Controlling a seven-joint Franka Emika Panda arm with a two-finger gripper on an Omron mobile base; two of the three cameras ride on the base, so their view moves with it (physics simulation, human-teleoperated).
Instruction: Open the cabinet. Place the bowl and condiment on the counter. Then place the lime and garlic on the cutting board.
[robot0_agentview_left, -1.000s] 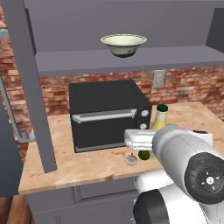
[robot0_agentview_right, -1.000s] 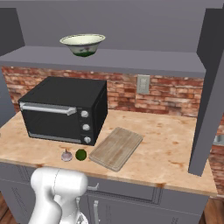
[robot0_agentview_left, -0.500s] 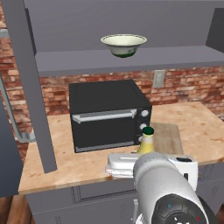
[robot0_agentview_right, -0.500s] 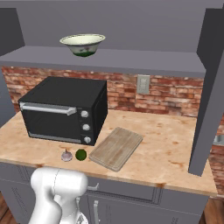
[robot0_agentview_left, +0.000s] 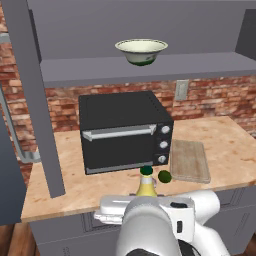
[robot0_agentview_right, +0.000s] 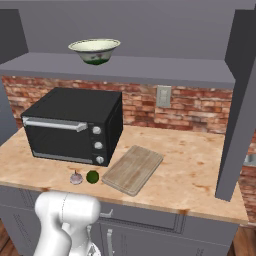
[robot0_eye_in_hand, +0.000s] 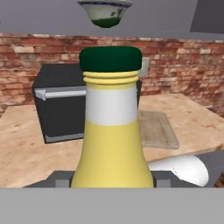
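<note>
Right up against my hand camera stands the condiment (robot0_eye_in_hand: 111, 127), upright, its green cap level with the black oven (robot0_eye_in_hand: 61, 105) behind it; I take it as pinched in my gripper (robot0_agentview_left: 146, 200), though the fingertips themselves are hidden. From the left base view the bottle pokes up just beyond the hand at the near edge of the counter (robot0_agentview_left: 225, 145). Only the right base view gives me the garlic (robot0_agentview_right: 75, 177), just left of the lime (robot0_agentview_right: 92, 176), both near the cutting board (robot0_agentview_right: 132, 169). The bowl (robot0_agentview_right: 94, 50) sits on the cabinet (robot0_agentview_right: 150, 67) shelf.
</note>
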